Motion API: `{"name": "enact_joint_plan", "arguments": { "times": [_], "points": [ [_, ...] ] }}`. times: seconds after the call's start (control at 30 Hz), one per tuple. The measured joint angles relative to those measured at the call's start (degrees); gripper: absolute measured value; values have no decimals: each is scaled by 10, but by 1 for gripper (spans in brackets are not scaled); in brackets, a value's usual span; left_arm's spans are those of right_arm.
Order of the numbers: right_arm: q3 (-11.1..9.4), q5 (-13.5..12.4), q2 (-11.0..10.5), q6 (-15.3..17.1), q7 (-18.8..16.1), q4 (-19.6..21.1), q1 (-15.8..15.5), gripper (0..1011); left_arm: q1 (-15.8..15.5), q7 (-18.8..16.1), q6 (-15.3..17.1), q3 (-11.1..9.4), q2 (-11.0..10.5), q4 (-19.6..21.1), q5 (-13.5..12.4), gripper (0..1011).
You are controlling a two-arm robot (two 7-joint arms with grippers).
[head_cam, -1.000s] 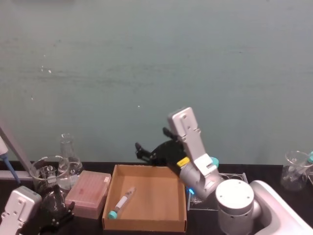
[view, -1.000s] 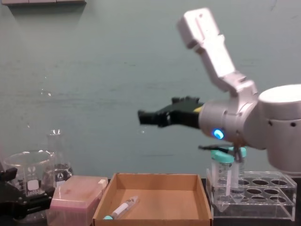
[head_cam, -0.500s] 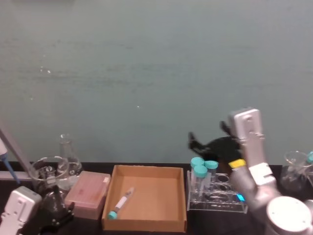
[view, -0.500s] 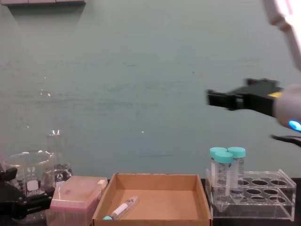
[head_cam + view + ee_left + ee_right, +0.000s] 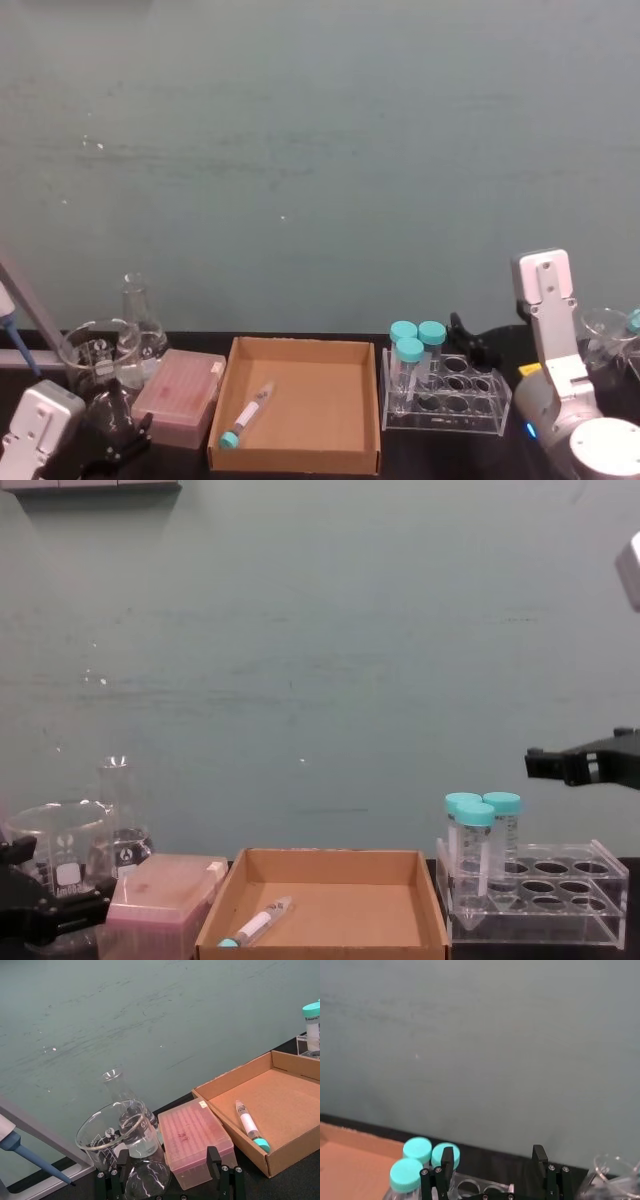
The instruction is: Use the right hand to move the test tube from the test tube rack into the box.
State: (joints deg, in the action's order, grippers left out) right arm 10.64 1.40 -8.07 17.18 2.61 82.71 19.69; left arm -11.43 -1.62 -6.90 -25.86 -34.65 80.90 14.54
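Observation:
The test tube lies flat in the box, near its left wall, teal cap toward the front; the left wrist view shows the test tube on the box floor, and so does the chest view. The clear test tube rack stands just right of the box and holds three wider teal-capped tubes. My right gripper hovers behind and above the rack's right part, open and empty, its fingers spread wide. My left gripper rests open at the near left.
A pink translucent box sits against the cardboard box's left side. A glass beaker and a flask stand to its left. Another beaker stands at the far right. A pipette leans at the left edge.
My right arm has swung from above the box to the right and dropped beside the rack. The test tube has stayed lying in the box.

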Motion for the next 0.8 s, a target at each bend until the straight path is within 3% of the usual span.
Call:
{"name": "enact_joint_plan", "arguments": {
  "times": [0.13,0.8],
  "points": [
    [0,-1,3,19,-16,-7,5,1000,0,0,0,0,0,0,0,1000],
    [0,-1,2,12,-12,-6,4,1000,0,0,0,0,0,0,0,1000]
  ]
}}
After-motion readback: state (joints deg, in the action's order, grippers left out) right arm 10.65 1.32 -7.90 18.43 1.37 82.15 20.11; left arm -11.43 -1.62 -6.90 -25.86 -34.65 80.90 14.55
